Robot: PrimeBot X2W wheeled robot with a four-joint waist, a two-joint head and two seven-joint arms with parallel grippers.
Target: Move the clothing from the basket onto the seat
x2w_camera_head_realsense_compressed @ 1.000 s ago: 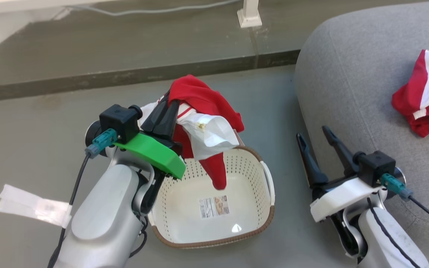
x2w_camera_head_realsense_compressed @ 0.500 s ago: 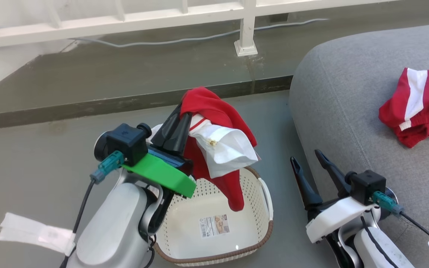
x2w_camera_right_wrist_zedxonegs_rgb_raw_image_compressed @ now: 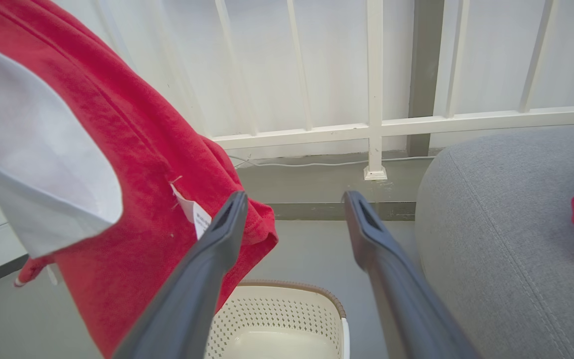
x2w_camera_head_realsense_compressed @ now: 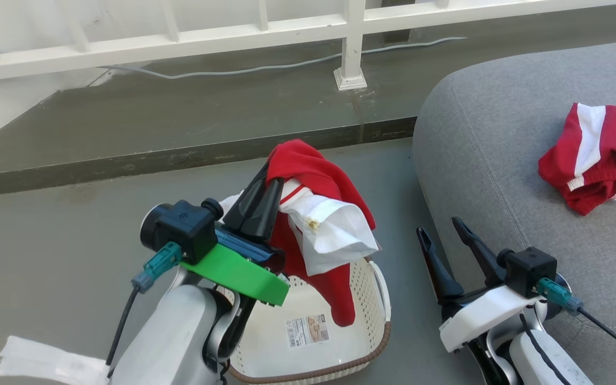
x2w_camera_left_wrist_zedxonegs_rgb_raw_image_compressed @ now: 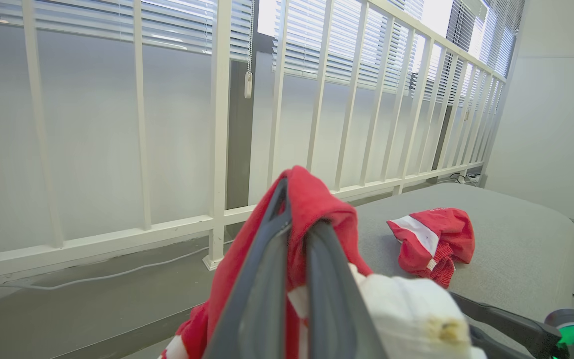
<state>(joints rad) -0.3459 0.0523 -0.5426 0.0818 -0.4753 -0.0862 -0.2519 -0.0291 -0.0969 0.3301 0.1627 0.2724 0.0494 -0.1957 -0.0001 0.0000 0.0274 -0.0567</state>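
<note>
Since earlier frame: camera tilted up; left gripper (x2w_camera_head_realsense_compressed: 271, 182) slightly higher, clamped on red-and-white garment (x2w_camera_head_realsense_compressed: 313, 171). Tail apparently dangles into basket (x2w_camera_head_realsense_compressed: 369, 299), 6 o'clock. Second garment (x2w_camera_head_realsense_compressed: 597, 160) already on seat (x2w_camera_head_realsense_compressed: 479, 176), 3 o'clock. Right gripper (x2w_camera_head_realsense_compressed: 437, 225) spread wide, empty. Roughly halfway.

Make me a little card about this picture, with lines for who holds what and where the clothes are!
left gripper: shut on the red and white garment, which hangs above the basket
right gripper: open, holding nothing, next to the seat
second garment: lying crumpled on the seat
basket: on the floor, with a label sticker on its bottom
left to do: put the held garment on the seat
</note>
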